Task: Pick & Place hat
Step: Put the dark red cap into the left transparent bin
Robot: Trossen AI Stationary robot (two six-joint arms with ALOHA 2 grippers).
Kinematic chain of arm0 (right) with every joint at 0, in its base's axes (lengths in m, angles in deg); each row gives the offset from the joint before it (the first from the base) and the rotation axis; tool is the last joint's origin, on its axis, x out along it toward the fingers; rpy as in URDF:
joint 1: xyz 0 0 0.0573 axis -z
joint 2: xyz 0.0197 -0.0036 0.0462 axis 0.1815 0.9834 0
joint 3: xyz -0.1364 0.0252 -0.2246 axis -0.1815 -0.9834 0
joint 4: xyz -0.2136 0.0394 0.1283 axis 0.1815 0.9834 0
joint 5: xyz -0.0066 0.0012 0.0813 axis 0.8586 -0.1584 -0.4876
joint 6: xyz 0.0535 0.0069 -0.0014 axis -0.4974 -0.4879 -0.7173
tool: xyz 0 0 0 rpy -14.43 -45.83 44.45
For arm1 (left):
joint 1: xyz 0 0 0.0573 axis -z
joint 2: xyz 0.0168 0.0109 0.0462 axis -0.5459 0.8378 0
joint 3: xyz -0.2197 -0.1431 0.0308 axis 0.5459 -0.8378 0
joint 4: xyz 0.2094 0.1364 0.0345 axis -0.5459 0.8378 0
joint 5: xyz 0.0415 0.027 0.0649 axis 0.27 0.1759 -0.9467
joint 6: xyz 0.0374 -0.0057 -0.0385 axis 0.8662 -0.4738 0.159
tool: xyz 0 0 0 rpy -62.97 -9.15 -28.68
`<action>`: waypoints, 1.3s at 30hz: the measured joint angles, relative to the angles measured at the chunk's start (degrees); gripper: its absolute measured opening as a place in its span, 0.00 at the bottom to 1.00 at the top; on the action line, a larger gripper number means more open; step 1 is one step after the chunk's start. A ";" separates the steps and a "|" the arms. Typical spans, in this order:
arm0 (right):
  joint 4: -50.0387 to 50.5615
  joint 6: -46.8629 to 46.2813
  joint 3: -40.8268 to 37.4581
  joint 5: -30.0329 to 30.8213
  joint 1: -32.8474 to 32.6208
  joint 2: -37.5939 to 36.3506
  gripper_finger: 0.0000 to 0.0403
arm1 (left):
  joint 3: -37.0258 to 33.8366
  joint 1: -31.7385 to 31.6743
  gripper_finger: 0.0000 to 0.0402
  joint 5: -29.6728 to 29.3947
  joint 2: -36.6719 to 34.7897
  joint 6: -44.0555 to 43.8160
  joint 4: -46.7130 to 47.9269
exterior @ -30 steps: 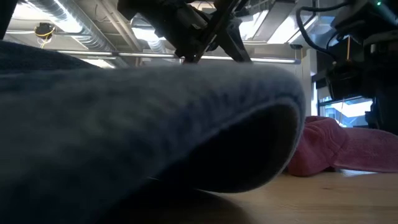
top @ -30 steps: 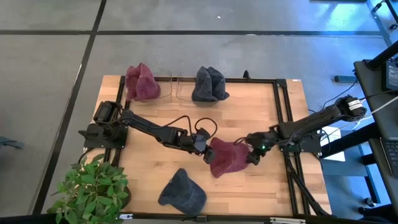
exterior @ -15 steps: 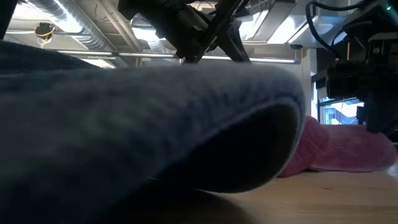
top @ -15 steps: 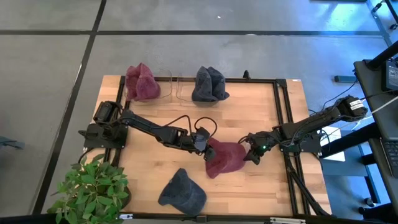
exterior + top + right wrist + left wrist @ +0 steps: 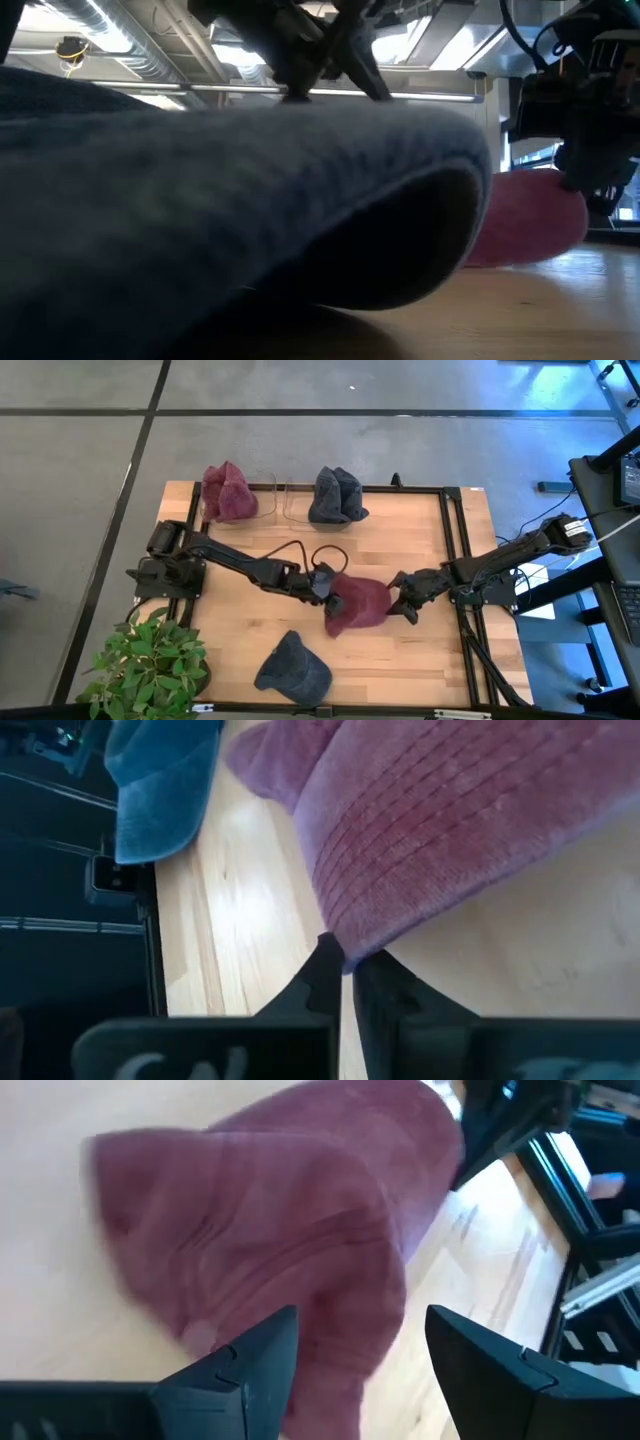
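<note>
A maroon hat (image 5: 356,605) lies bunched in the middle of the table; it also shows in the low view (image 5: 525,220). My right gripper (image 5: 399,600) is at the hat's right side and is shut on it. My left gripper (image 5: 326,591) is at the hat's left side, open. In the left wrist view its two fingers (image 5: 255,1365) stand on either side of the hat's near edge (image 5: 335,1350). A blue hat (image 5: 292,667) lies by the table's near edge and fills most of the low view (image 5: 220,200). My right gripper pinches the maroon hat's brim edge (image 5: 345,935) between its two fingertips (image 5: 322,970), coming from the table's right side, slanting down. The held right side of the hat is raised off the wood; the hat's left part rests on the table. Whether my left gripper touches the hat, I cannot tell.
A second maroon hat (image 5: 228,493) and a second blue hat (image 5: 335,497) sit at the table's far edge by clear stands (image 5: 283,500). A potted plant (image 5: 145,665) stands at the near left corner. A black frame rail (image 5: 452,550) runs along the table's right side.
My right gripper has shut on the hat's brim. The hat's right side has lifted off the wood and the hat has bunched together toward my left gripper; its left part has stayed on the table.
</note>
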 joint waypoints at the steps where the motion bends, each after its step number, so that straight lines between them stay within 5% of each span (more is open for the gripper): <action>1: 0.12 0.15 -0.01 0.24 0.00 -0.75 0.04 | 0.00 -0.31 0.53 -0.05 -1.10 -0.08 1.85; 10: 2.58 4.40 4.11 1.74 0.01 -8.61 0.04 | 0.06 -0.56 0.53 -10.11 -14.72 -0.25 17.69; 16: 10.69 13.19 13.00 4.09 0.12 -11.14 0.04 | 0.02 -0.56 0.53 -10.72 -22.38 -2.51 23.35; 27: 23.61 29.07 32.13 9.05 0.16 -11.01 0.04 | 0.02 -0.50 0.52 -10.96 -32.46 4.67 20.97; 39: 23.95 34.67 38.02 9.02 0.16 -10.42 0.04 | 0.02 -0.50 0.52 -8.39 -32.97 14.58 7.69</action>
